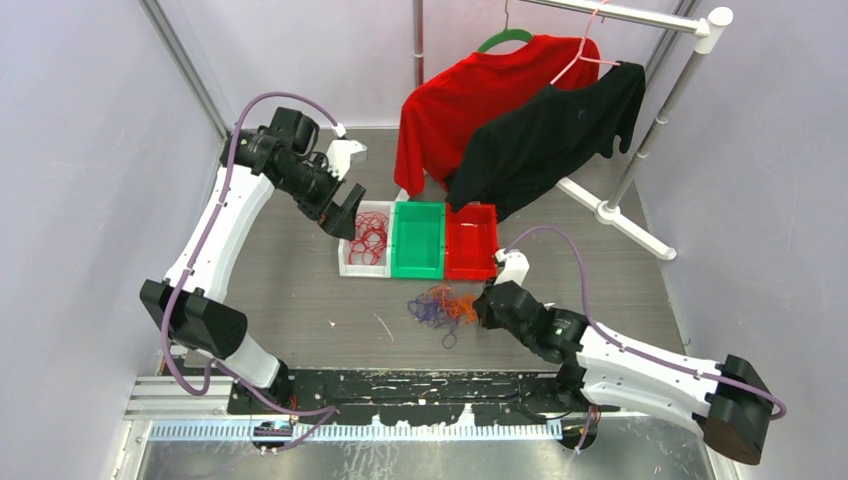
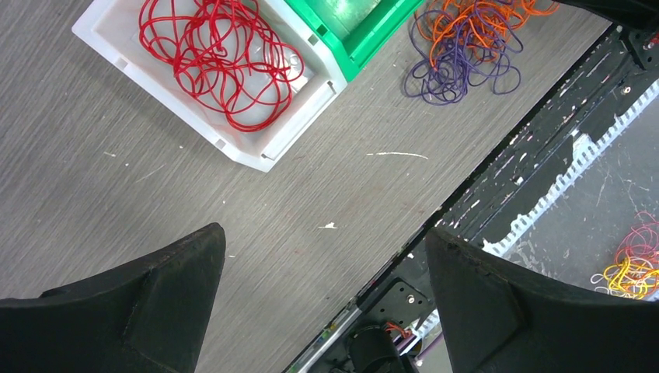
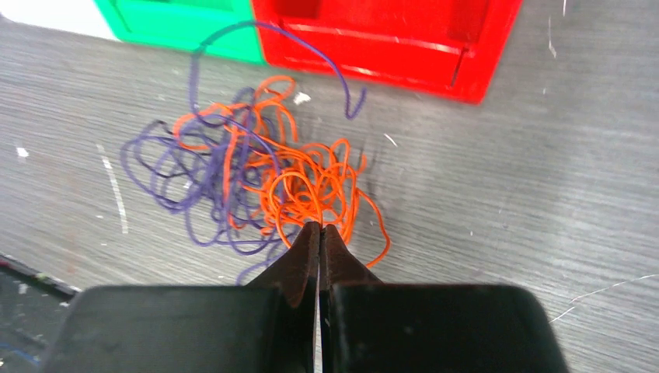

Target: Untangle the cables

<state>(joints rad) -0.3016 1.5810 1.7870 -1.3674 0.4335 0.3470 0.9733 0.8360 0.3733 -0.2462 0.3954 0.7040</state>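
A tangle of orange cables [image 3: 311, 183] and purple cables [image 3: 179, 186] lies on the grey table in front of the bins; it also shows in the top view [image 1: 440, 308] and the left wrist view [image 2: 466, 47]. My right gripper [image 3: 319, 225] is shut at the near edge of the tangle, with an orange strand pinched at its tips; in the top view [image 1: 482, 305] it sits just right of the pile. Red cables [image 1: 370, 235] lie in the white bin [image 1: 350, 268], also in the left wrist view [image 2: 217, 62]. My left gripper [image 1: 345, 215] is open and empty [image 2: 326, 233], raised beside the white bin.
A green bin [image 1: 418, 268] and a red bin [image 1: 470, 270] stand right of the white one. A clothes rack [image 1: 640, 150] with a red shirt [image 1: 470, 95] and a black shirt [image 1: 560, 130] stands at the back right. Loose wires [image 2: 633, 264] lie below the table's near edge.
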